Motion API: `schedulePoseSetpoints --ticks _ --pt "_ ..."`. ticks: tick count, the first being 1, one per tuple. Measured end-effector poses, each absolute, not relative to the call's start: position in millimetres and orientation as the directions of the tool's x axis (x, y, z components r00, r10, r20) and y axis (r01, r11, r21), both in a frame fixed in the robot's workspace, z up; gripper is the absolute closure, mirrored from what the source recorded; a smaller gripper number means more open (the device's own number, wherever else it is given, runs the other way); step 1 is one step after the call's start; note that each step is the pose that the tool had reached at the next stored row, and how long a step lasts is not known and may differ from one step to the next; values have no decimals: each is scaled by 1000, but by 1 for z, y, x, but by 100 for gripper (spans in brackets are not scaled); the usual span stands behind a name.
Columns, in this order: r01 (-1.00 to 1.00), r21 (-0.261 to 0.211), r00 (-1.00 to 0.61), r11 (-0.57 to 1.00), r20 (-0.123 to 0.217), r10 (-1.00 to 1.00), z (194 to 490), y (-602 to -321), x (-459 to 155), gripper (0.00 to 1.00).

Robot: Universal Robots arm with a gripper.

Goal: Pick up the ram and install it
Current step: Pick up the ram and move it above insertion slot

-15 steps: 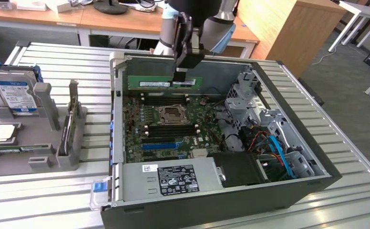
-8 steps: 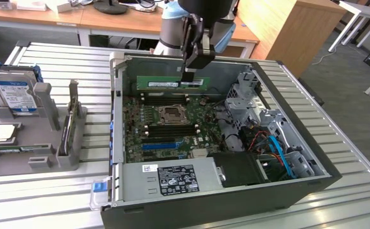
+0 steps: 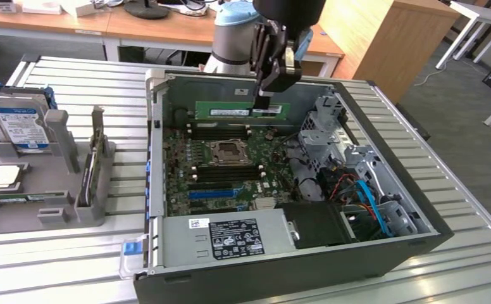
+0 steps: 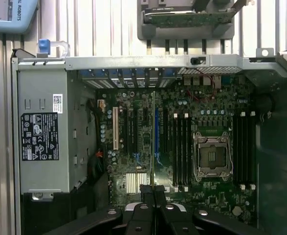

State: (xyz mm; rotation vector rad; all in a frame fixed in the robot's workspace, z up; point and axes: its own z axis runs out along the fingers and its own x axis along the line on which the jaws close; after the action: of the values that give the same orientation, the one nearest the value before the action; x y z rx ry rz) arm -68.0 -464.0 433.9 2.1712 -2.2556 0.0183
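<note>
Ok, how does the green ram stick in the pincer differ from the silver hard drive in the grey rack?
The thin green ram stick is long and narrow; the silver, blue-labelled hard drive is broad and boxy. The ram stick hangs in the shut pincer over the open computer case; the hard drive stands in the grey plastic rack at the exterior view's left. Neither is mounted in the case.

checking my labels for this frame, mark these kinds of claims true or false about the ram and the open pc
1. The fingers grip the ram over the open case. True.
2. The ram is seated in a motherboard slot. False: it is held clear above the board.
3. A cooler covers the processor socket. False: the socket is uncovered.
4. A hard drive stands in the grey holder outside the case. True.
</note>
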Motion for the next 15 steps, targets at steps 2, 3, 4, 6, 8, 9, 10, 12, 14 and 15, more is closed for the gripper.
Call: schedulePoseSetpoints --ticks 2,3,4,6,8,9,10,12,14,15 --pt "-999 -1 -38 38 16 -999 434 -464 -64 88" --pt "-999 -1 -38 38 16 -999 434 -464 -62 88" --pt "-999 -1 -38 38 16 -999 434 -464 -60 88" --pt "-999 -1 -38 38 16 -999 434 -464 -58 88" --pt "-999 -1 -38 38 16 -999 434 -464 -58 88" --pt "-999 -1 -38 38 16 -999 434 -464 -58 88" --pt "-999 -1 -38 38 16 -999 434 -464 -58 88" --pt "-999 -1 -38 38 16 -999 434 -463 -58 88" --pt "-999 -1 -39 39 16 -999 434 -461 -58 88" --pt "-999 -1 -39 39 16 -999 434 -460 -58 88"
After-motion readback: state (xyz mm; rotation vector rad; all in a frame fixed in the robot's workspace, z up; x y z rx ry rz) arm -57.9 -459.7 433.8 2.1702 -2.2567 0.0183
